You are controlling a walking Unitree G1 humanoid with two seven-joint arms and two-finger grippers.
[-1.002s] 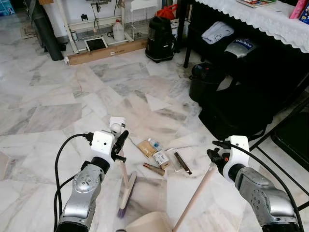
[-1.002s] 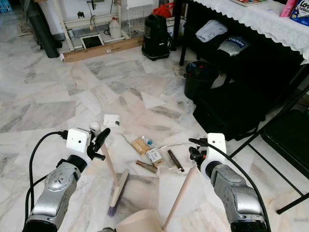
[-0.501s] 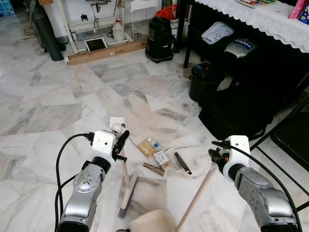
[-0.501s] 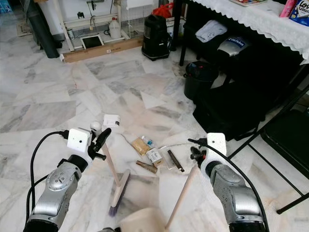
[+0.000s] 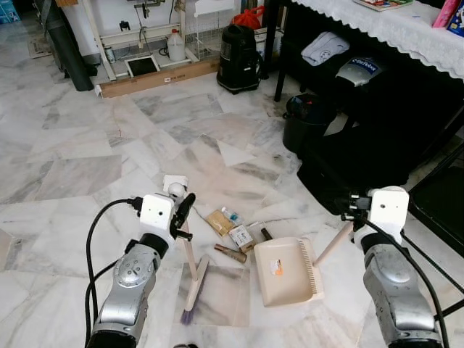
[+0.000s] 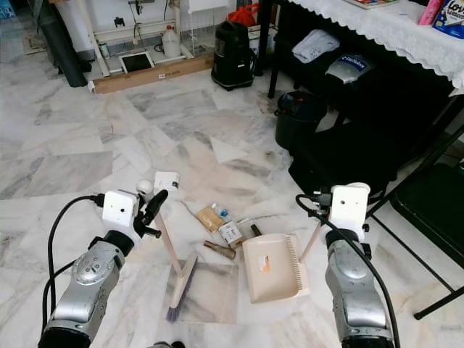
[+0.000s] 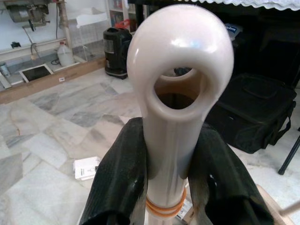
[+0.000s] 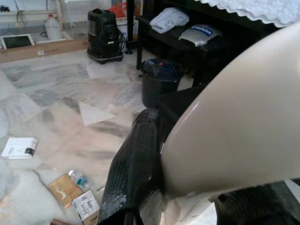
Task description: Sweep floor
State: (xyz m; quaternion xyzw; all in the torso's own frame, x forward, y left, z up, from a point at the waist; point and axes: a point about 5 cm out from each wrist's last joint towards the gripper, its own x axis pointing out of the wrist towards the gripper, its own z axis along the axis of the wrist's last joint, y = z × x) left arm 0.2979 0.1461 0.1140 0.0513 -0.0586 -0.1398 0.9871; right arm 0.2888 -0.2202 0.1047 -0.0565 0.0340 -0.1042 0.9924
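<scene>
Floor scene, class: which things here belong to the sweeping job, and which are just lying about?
Belonging to the job:
- broom, in the left gripper
- dustpan, in the right gripper
- litter on the floor

Just lying about:
- black vacuum cleaner
- black bin
- black bag

Your left gripper [image 5: 181,214] clamps the broom [image 5: 191,270] handle; its head rests on the floor. Right of it lies the dustpan [image 5: 284,272], handle in your right gripper [image 5: 357,210]. Litter [image 5: 232,232] lies between them, just behind the dustpan.
</scene>
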